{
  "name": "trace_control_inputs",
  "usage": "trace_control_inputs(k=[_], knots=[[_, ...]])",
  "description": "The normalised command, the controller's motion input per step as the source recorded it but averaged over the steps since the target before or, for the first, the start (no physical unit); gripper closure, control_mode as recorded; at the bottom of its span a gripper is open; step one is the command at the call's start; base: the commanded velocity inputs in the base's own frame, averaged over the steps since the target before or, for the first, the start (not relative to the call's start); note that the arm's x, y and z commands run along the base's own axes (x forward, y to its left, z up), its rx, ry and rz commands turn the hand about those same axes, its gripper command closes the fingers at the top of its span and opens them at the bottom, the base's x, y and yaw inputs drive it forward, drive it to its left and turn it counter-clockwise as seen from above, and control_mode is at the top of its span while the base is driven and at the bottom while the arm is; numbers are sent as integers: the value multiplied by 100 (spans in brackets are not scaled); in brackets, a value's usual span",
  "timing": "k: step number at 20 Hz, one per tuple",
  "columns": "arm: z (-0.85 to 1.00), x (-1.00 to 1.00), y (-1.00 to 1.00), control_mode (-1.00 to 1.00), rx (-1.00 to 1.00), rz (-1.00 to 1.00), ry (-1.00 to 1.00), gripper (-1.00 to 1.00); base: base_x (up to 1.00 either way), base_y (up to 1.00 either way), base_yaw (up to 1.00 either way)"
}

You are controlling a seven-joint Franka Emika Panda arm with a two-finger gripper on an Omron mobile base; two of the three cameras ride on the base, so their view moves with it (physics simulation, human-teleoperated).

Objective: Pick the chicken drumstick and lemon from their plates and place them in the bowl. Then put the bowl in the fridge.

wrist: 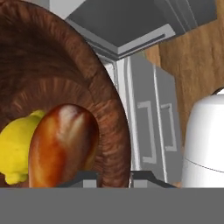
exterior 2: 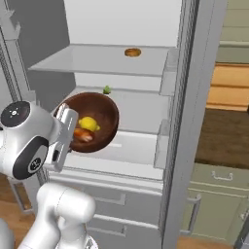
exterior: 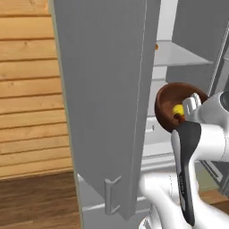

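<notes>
The bowl (exterior 2: 92, 121) is up in the air at the open fridge (exterior 2: 146, 63), tipped steeply toward the robot, and both foods ride inside it: the lemon (exterior 2: 87, 123) and the chicken drumstick (exterior 2: 82, 135) sit low against the wall. So the loading part looks done; what remains, by the look of it, is setting the bowl on a shelf and letting go.

The claw (exterior 2: 63, 133) grips the bowl by its near rim, fingers pinched on the thick wall, one inside and one outside as the hand view shows at the bottom edge.

Now the room to move. The bowl hangs just in front of the middle shelf (exterior 2: 136, 109), below the upper glass shelf (exterior 2: 97, 61). A small green item (exterior 2: 106, 90) sits at the back of the middle shelf, and a flat orange-brown round food (exterior 2: 132, 52) lies on the upper one, well apart from the bowl. The open door (exterior: 103, 103) stands close on the robot's left, a second open door on its right. The tilt is the worry: the food could slide out unless the bowl levels.
</notes>
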Motion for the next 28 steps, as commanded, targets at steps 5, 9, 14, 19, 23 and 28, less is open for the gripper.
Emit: trace_control_inputs(k=[5,9,14,19,23,28], knots=[[0,0,0,100,0,0,0,100,0,-26,35],[0,0,0,100,0,0,0,100,-2,-3,15],[0,0,0,100,0,0,0,100,-21,-9,30],[0,0,0,100,0,0,0,100,-36,-81,36],[0,0,0,100,0,0,0,100,37,-19,5],[0,0,0,100,0,0,0,100,58,7,0]])
